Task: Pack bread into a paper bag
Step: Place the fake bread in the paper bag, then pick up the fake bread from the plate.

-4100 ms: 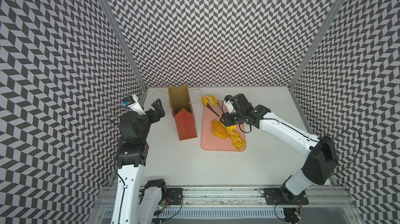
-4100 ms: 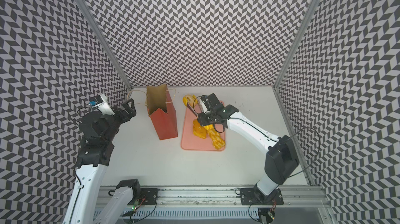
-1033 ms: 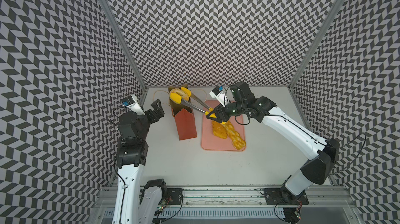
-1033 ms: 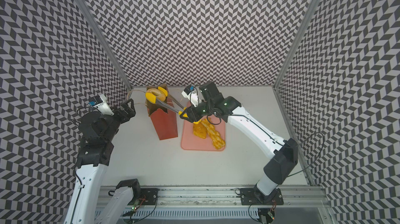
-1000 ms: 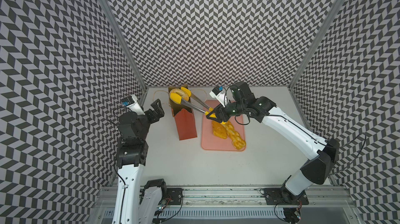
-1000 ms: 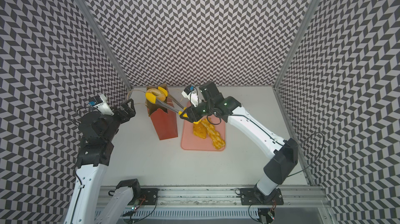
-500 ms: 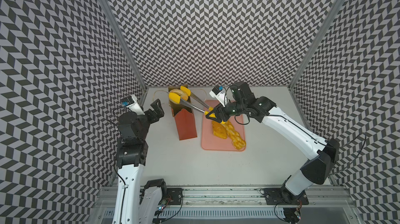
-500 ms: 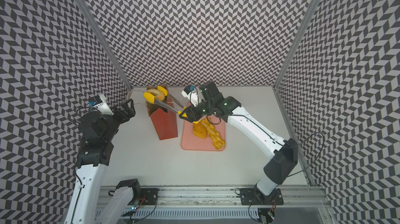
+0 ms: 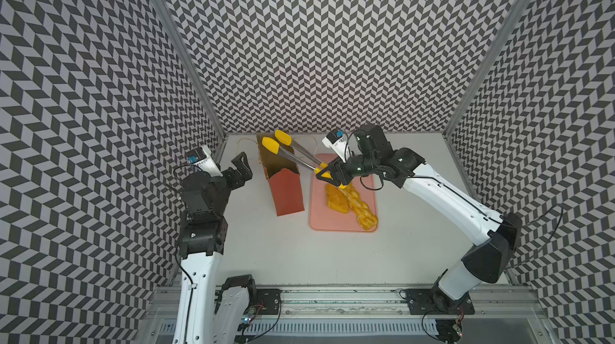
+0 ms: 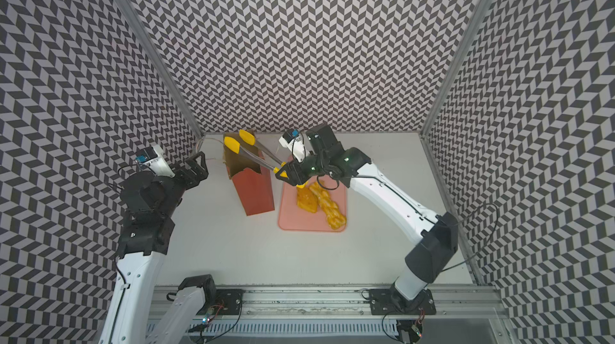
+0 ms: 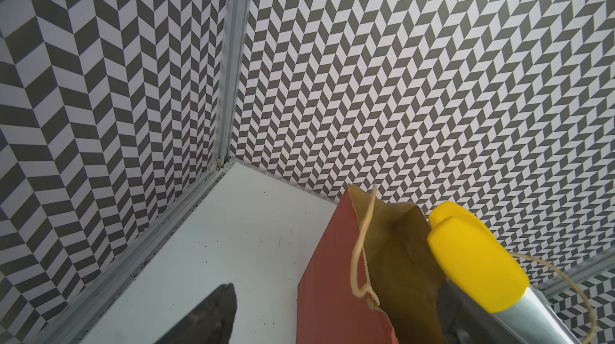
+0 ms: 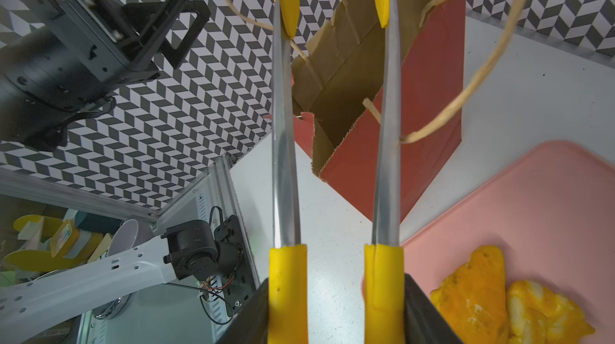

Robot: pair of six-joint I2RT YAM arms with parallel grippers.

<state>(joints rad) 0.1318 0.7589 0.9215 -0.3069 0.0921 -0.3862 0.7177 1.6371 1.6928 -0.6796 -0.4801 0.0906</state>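
Nearest me on the worktop [image 9: 293,259] lies the pink tray [image 9: 319,219], its long side running away from me. Bread left on it: a braided loaf [image 9: 361,209] set slantwise and a flat orange-glazed piece [image 9: 336,199] touching its side. My right arm covers the tray's far end, so I cannot count beyond these two.

Above that far end the right gripper [image 9: 327,174] pinches the yellow handle of the tongs [image 9: 299,157]. The squeeze looks only firm enough to carry the tool, since in the right wrist view its two steel arms stand apart.

Just beside the tray, towards my left arm, stands the paper bag [image 9: 288,192]: upright, mouth open, red outside, brown inside. It sits close enough that the tongs span from tray to mouth in one reach. The inside is in shadow, so I cannot tell what it holds. The twine handles [image 12: 466,59] flop outward, and one loop lies close to a tong arm. I judge that a snag risk on pulling back.

On the bag's other side the left gripper [image 9: 241,167] hangs spread wide, near the bag but apart from it, holding nothing. I read it as standing by to steady the bag.

Farthest out, the tongs' yellow tips [image 9: 270,145] hang over the mouth's far edge with nothing between them.
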